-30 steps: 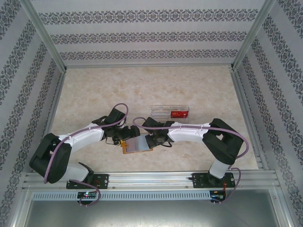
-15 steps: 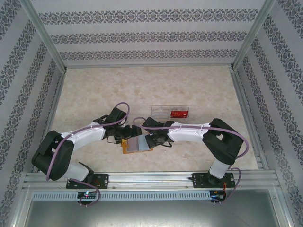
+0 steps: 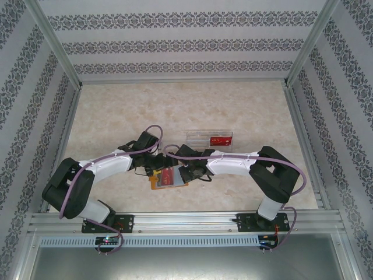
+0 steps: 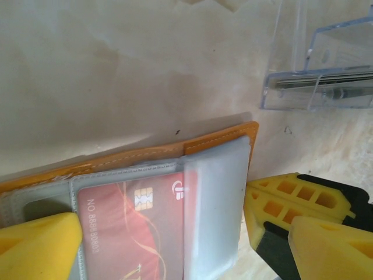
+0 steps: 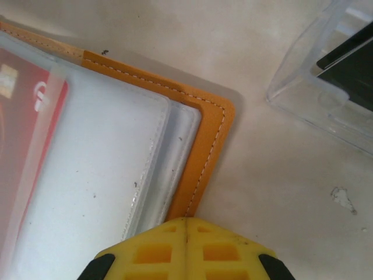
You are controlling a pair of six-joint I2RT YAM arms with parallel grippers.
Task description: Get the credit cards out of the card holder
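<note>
At the near middle of the table (image 3: 116,116), between the two arms, the card holder (image 3: 165,184) lies opened flat, its orange stitched border framing grey translucent pockets. A red credit card (image 4: 131,233) with a gold chip sits partway inside one pocket, its printed face showing through the plastic, and a paler sleeve (image 4: 215,204) overlaps its end. The left gripper (image 4: 160,224) hangs low over the holder with its yellow fingers (image 4: 35,245) spread wide — one over the pocket end of the holder, the other off its orange edge over bare table — and nothing is clasped between them. The right gripper (image 5: 186,245) has its yellow tips pressed together with no gap, meeting the holder's orange corner (image 5: 204,151); whether they bear down on it or merely touch it I cannot tell. Just beyond the holder, apart from it, stands a clear tray (image 3: 201,135) — a red card (image 5: 349,64) rests in it.
</note>
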